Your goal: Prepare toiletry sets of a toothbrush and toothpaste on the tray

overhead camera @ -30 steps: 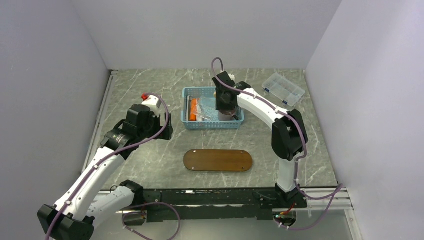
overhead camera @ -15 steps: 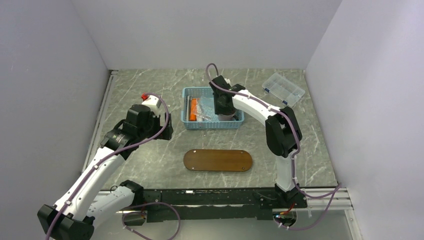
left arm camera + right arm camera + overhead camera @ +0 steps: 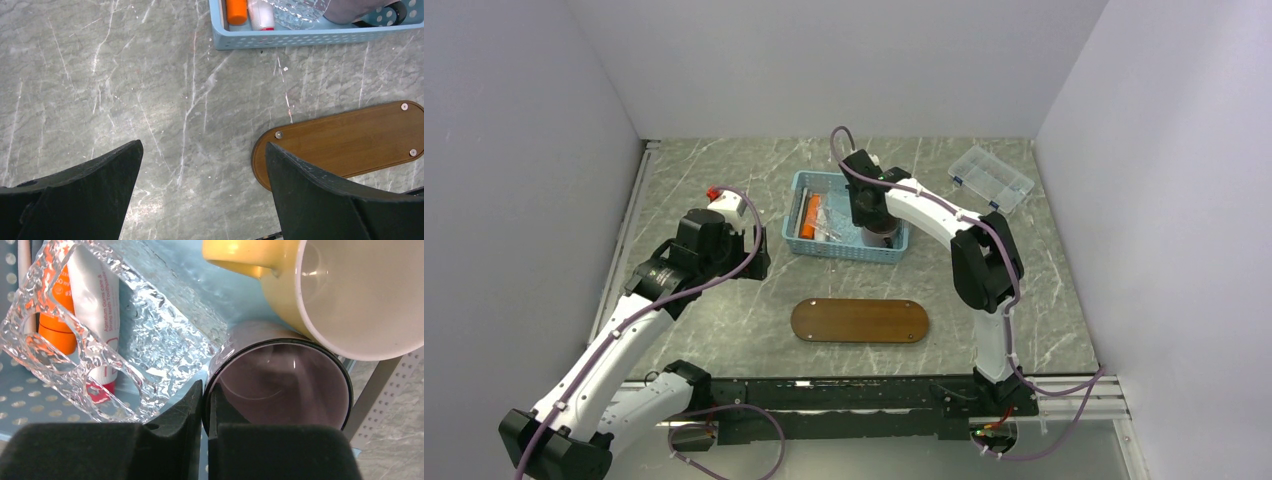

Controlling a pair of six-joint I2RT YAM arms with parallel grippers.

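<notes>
Nearest the arms, the tray [image 3: 859, 321] sits by the middle of the desk's [image 3: 100, 75] near edge, and it's bare: no brush, no tube. By my reckoning no set has been started and both are left to make. The left gripper [image 3: 202, 150] hangs over open desk just left of the tray's end, fingers spread wide, holding nothing.

Further back, in the middle of the desk, is the blue basket [image 3: 300, 37], and everything is in there. The right gripper [image 3: 205, 405] is down inside it, fingers pressed almost together with the rim of the mauve cup [image 3: 280, 385] pinched between them. So it's gripping a cup, not a toiletry item!

The orange toothpaste tube [image 3: 236, 9] and white toothpaste tube [image 3: 260, 10] lie side by side in the basket's left half, left of that gripper, with crinkled clear plastic packaging [image 3: 150, 340] between. A thin pale stick at the left wall looks like a toothbrush [image 3: 24, 260]. A yellow mug [image 3: 350, 295] crowds in beyond the cup. The compartment box [image 3: 991, 178] is at the far right corner.
</notes>
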